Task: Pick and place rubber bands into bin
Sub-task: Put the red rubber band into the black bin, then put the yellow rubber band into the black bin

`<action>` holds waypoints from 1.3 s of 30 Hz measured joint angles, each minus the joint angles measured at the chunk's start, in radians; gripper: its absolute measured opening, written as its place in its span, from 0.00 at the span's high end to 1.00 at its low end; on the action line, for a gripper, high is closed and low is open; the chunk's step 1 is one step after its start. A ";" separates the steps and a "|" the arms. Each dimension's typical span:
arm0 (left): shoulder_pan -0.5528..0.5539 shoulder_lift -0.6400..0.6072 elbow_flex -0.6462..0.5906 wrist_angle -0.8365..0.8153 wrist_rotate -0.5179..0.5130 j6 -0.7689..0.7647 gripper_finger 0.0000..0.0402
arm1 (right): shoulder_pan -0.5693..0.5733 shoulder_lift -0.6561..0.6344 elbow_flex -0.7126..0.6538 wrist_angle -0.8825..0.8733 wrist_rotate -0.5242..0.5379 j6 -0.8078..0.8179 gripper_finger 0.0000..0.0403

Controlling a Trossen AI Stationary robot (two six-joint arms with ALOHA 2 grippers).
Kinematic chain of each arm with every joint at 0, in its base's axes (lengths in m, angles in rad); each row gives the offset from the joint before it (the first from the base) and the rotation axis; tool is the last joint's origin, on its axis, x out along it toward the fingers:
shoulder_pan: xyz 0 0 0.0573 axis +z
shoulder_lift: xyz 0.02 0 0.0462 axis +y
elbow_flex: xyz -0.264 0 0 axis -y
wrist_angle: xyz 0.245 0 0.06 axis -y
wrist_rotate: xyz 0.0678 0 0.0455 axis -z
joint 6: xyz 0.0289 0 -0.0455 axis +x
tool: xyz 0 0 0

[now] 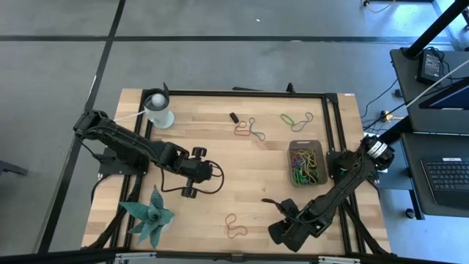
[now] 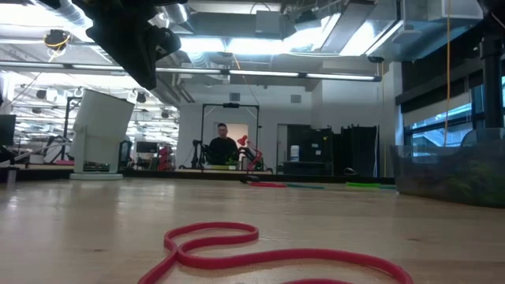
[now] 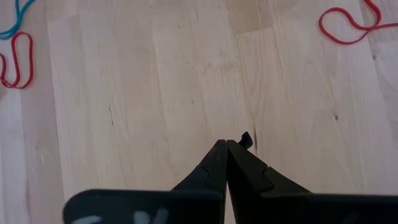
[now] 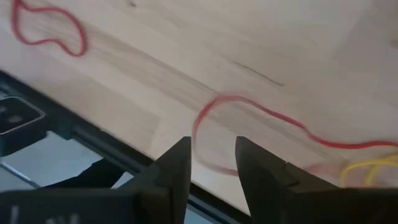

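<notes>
Rubber bands [image 1: 305, 163] filled the bin [image 1: 306, 144] at the table's [image 1: 242, 170] right side; others lay loose. Right gripper [image 4: 211, 163], fingers apart, hung over a red band [image 4: 249, 124]. Left gripper [image 3: 226, 163] waited mid-table, pinched together.

It was a robotics lab in an open industrial hall: a wooden worktop [image 1: 220, 176] in a black metal frame stood on grey concrete floor, a laptop [image 1: 447, 172] sat beside it, and ceiling ducts [image 2: 237, 16], strip lights and equipment racks [image 2: 347, 154] filled the room behind.
</notes>
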State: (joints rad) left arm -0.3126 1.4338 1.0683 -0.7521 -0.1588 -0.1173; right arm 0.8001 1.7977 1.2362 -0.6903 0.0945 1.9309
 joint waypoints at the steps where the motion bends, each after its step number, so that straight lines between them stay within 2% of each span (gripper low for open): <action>1: 0.000 0.000 0.000 0.000 0.000 0.000 0.99 | 0.000 0.000 0.000 0.003 0.011 -0.002 0.68; 23: -0.001 -0.002 0.000 -0.010 0.003 0.000 1.00 | 0.001 0.000 0.000 -0.019 0.018 -0.018 0.67; 33: -0.028 -0.037 0.000 -0.050 -0.002 -0.008 0.99 | -0.033 0.000 0.001 -0.016 0.021 -0.091 0.67; 39: -0.066 -0.069 0.000 -0.090 -0.008 -0.011 0.99 | -0.034 0.000 0.001 -0.017 0.018 -0.222 0.67</action>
State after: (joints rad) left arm -0.3791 1.3645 1.0683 -0.8423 -0.1665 -0.1280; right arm 0.7666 1.7977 1.2369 -0.7071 0.1126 1.7094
